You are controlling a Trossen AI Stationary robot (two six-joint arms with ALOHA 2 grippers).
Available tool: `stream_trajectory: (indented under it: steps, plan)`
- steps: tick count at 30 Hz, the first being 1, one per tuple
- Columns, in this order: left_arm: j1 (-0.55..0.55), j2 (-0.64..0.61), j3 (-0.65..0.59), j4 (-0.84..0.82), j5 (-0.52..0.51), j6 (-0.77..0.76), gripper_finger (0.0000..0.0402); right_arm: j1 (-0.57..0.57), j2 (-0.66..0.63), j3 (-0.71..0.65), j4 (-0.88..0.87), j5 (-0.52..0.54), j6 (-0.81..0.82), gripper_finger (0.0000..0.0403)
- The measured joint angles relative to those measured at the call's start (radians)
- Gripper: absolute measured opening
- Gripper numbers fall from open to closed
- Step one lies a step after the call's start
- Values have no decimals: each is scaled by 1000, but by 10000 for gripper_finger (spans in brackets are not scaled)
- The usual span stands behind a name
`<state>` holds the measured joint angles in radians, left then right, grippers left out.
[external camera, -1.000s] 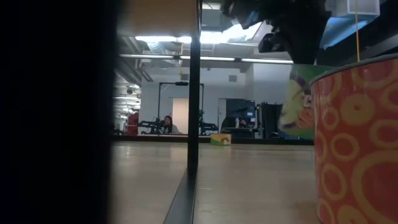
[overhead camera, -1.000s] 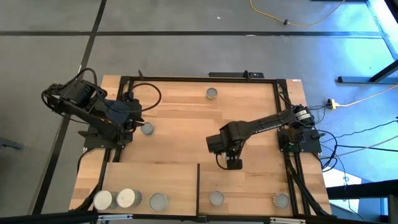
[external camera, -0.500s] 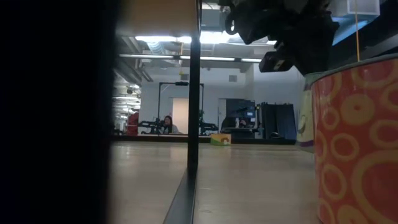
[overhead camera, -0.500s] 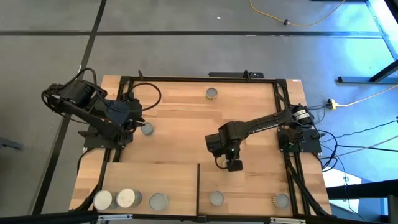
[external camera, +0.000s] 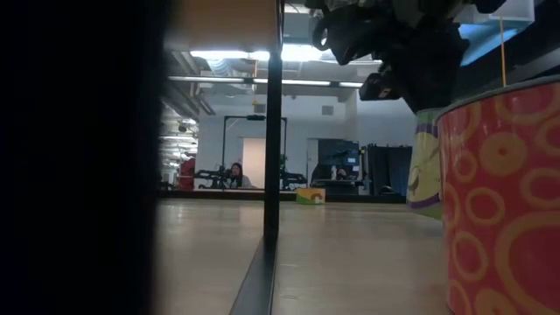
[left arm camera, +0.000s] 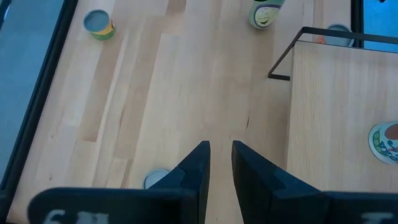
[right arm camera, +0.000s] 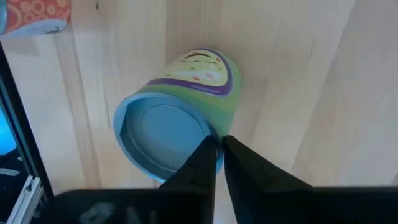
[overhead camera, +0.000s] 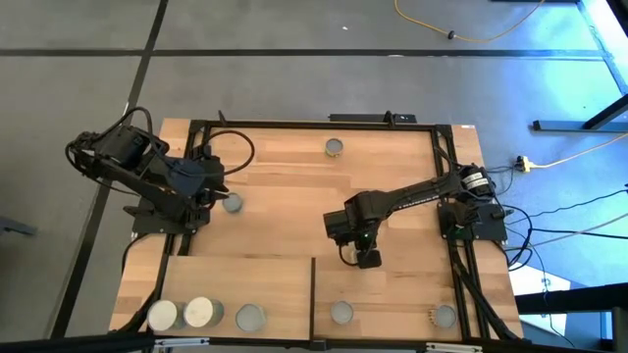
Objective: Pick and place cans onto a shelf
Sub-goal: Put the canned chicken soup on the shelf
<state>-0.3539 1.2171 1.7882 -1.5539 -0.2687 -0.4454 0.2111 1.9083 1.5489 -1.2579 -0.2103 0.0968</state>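
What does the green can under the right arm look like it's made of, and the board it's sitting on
The green can: probably metal, judging by the smooth, dull blue-grey end with a raised rim; its side carries a glossy printed green and purple label. The board: pale wood, likely plywood, with fine straight grain and a matte finish.

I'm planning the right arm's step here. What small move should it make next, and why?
Probably lift the right gripper straight up, clear of the green can. The gripper sits right at the can's rim, and the can is over the open table beside the shelf, so a sideways move might knock it over. I cannot tell whether the can is released.
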Motion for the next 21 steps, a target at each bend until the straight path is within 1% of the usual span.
stream_trajectory:
  steps: [9,16,18,21]
  plan:
    - [0,0,0,0,0,0,60,1,0,0,24,-1,-23,36]
    - [0,0,0,0,0,0,60,2,0,0,29,-1,-23,12]
    - [0,0,0,0,0,0,60,2,0,0,35,-1,-23,15]
    - [0,0,0,0,0,0,60,2,0,0,47,-1,-22,32]
